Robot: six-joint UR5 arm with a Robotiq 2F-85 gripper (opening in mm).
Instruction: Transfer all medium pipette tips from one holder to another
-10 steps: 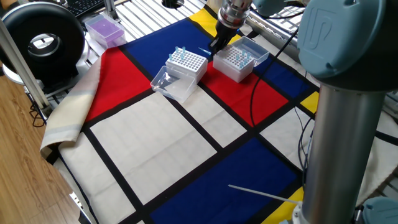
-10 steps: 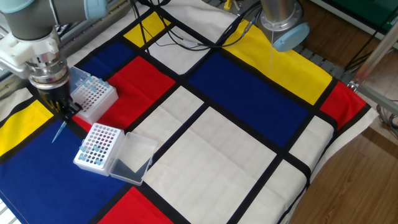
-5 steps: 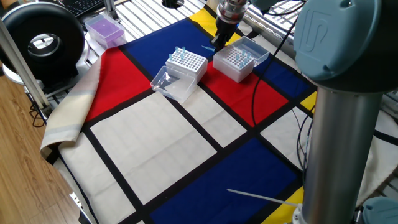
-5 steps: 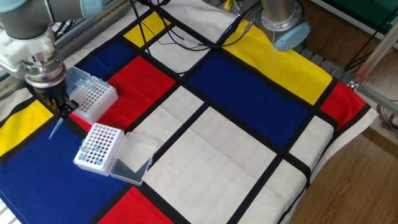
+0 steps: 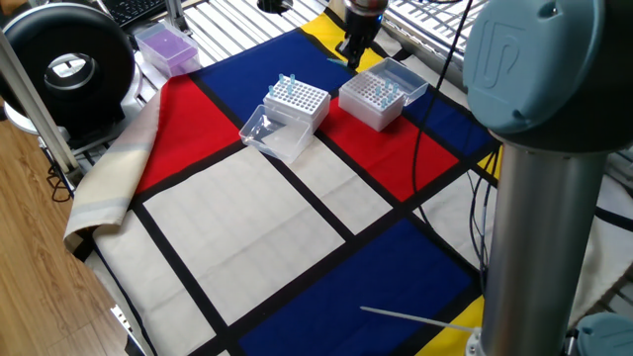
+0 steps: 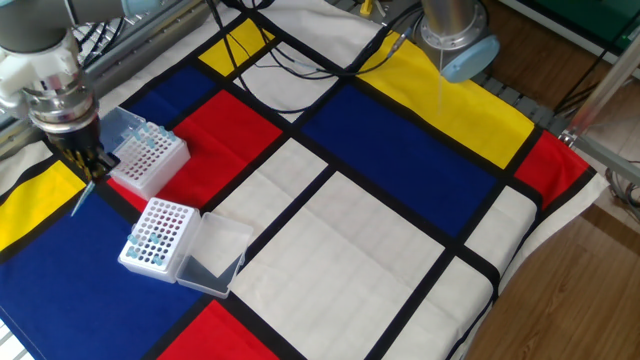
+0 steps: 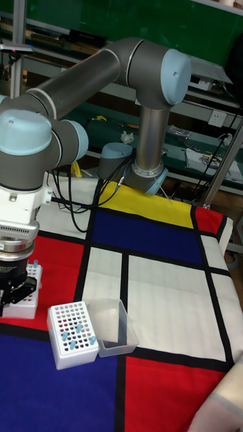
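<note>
— One slender pale-blue translucent pipette tip (image 6: 79, 199) is pinched in the black two-finger pincer (image 6: 86, 172), hanging beside the open white perforated holder (image 6: 146, 158) near the surface's edge.

— Which way does it point?

— Its long axis slants; the narrow end points down and away from that holder, tilted rather than plumb.

— And doing the step well?

— The arm should probably carry it over the second white perforated holder with the clear hinged lid (image 6: 158, 232), which already holds several tips, square the tip above a free hole, and lower gently. A slanted tip could catch the rim, so releasing only once it is seated seems wise.
</note>
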